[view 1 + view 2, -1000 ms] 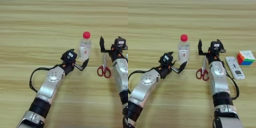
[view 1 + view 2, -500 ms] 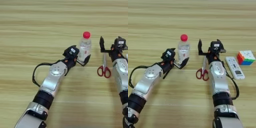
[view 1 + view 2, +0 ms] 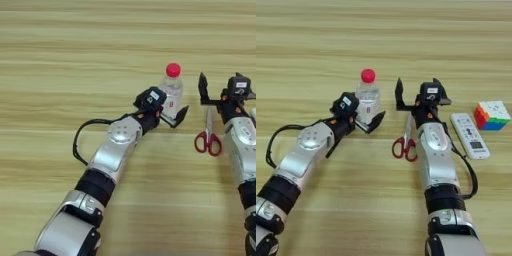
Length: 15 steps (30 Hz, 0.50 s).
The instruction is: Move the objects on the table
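A clear plastic bottle [image 3: 171, 92] with a red cap and a white label stands upright on the light-tan table [image 3: 75, 55]. My left gripper [image 3: 167, 113] is open at the bottle's lower part. One black finger [image 3: 180, 115] sticks out on its right side, and the other is by the gripper body on its left. My right gripper [image 3: 418, 98] stands open and empty over the blade tips of the scissors. The white remote [image 3: 470, 142] with grey buttons lies to the right of my right arm. No thin black stick is in view.
Red-handled scissors [image 3: 405, 147] lie just left of my right forearm, blades pointing away. A multicoloured puzzle cube [image 3: 492, 115] sits at the right, beyond the remote. A black cable loops beside my left forearm [image 3: 80, 145].
My left arm has reached forward and to the right, bringing its fingers from short of the bottle to either side of it. The right arm, scissors, remote and cube stay put.
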Motion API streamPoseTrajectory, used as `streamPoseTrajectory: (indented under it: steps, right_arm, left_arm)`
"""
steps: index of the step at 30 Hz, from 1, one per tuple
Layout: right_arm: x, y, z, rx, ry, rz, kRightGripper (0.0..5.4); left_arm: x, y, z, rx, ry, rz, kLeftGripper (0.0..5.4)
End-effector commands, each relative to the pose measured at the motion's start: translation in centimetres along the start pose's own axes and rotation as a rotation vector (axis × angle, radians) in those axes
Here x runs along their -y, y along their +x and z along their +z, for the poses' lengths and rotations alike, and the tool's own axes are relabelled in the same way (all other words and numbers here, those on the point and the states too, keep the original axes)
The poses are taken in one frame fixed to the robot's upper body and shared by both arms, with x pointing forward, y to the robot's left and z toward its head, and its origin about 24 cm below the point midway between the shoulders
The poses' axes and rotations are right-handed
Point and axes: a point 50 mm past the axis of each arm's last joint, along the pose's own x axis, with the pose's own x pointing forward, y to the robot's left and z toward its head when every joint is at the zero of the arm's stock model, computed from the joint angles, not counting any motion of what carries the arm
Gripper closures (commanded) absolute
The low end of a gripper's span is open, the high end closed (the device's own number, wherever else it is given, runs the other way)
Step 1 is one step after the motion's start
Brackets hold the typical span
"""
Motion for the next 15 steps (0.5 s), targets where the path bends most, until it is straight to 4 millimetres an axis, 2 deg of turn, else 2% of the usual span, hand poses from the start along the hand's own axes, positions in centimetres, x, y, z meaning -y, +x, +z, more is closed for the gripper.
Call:
streamPoseTrajectory:
  steps: [1, 15]
  right_arm:
    - [-0.2, 0.4, 0.4, 0.017, 0.0, -0.004, 0.0]
    - [-0.2, 0.4, 0.4, 0.017, 0.0, -0.004, 0.0]
  left_arm:
    - [-0.3, 0.8, 0.6, 0.012, 0.015, 0.001, 0.02]
    - [-1.3, 1.9, 0.3, 0.001, 0.015, 0.039, 0.02]
